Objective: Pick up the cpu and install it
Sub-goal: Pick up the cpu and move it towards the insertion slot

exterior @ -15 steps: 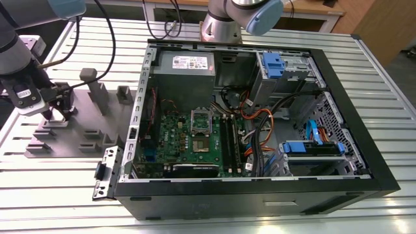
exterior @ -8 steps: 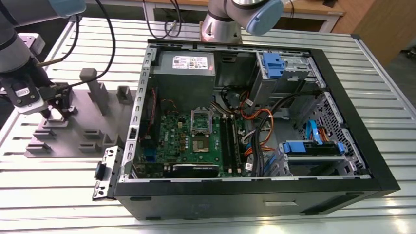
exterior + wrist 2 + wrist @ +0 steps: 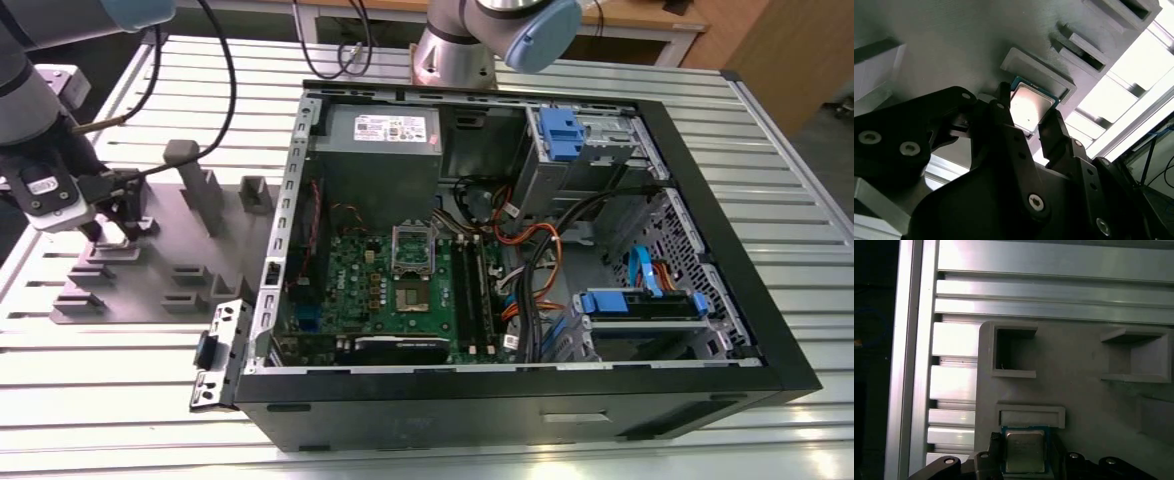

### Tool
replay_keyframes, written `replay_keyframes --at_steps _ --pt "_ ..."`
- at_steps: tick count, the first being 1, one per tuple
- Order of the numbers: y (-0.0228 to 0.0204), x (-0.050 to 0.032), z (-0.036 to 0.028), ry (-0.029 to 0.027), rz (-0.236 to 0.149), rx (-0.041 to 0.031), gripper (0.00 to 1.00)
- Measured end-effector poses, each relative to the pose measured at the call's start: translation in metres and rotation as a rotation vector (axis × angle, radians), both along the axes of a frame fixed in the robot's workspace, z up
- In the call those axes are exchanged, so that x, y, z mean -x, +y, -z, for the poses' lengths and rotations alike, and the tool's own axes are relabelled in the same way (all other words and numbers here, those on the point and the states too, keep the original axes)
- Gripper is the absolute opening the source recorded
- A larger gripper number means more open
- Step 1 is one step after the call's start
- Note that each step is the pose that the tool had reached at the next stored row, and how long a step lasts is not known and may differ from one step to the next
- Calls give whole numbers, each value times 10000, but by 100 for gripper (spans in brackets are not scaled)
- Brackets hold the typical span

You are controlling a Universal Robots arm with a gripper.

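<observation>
My claw (image 3: 1028, 111) sits low over the grey holder (image 3: 1089, 405), the cpu (image 3: 1025, 450) lying flat, dead centre in its gap. It's clamped, not merely straddled.

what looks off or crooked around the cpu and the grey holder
Nothing stands out: the cpu is square with the raised frame of the grey holder, right at the hand, and looks undamaged.

The slatted aluminium table (image 3: 120, 400) carries a grey holder fixture (image 3: 140, 300) at the exterior view's left, with an open black computer case (image 3: 534, 415) just beside it to the right. A robot arm's base (image 3: 451, 60) seems to stand at the far edge.
</observation>
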State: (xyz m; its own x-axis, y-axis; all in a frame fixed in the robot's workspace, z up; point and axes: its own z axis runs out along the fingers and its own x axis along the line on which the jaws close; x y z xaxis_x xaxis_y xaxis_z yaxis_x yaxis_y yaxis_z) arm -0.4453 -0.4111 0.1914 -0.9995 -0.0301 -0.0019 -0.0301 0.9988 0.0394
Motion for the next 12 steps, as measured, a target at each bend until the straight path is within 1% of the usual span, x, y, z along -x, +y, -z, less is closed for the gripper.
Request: replay_keyframes --at_steps 8,12 --pt "1 0 -59 8 0 62 47" --pt "1 0 -94 17 0 72 47"
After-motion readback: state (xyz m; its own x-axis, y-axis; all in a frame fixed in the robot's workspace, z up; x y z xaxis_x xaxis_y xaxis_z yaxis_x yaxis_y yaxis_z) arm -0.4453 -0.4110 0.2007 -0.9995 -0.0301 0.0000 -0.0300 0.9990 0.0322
